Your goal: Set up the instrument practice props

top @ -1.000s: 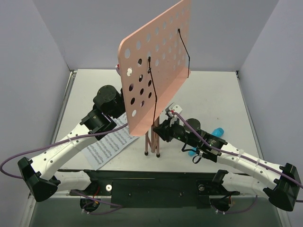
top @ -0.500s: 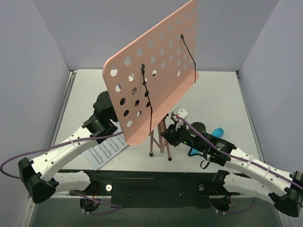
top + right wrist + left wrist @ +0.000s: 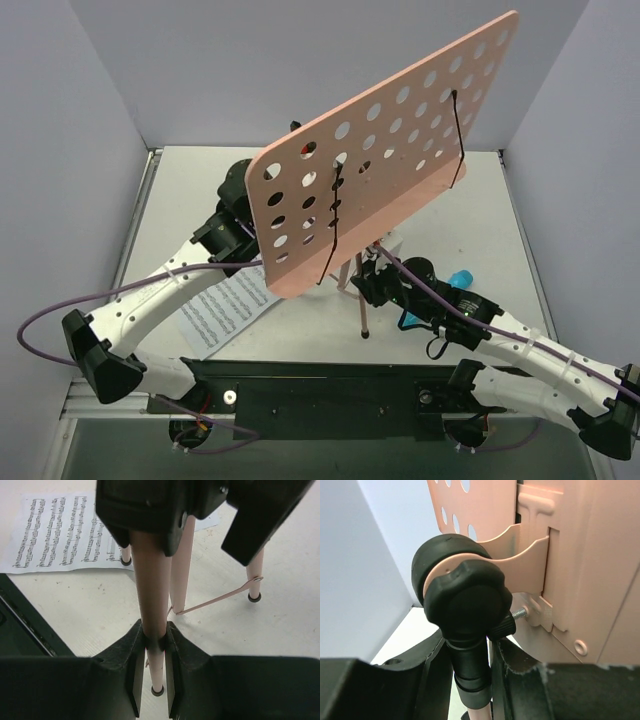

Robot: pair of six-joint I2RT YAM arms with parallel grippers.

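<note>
On the left of the counter (image 3: 490,230) I see a sheet of printed music (image 3: 222,305) lying flat, partly under my left arm. My left fingers (image 3: 432,670) are clenched on the post (image 3: 470,680) of the music stand (image 3: 385,150), just below its black knob (image 3: 465,600). The stand sits near the middle of the counter, between both arms. Its pink hole-punched desk is tilted, right end high, with two black wire holders (image 3: 333,215) across it. My right fingers (image 3: 135,660) are grasping one thin leg (image 3: 152,580) partway up, well above its foot, and the other two legs spread behind it. Further right, a small blue object (image 3: 460,278) lies beside the right arm.
</note>
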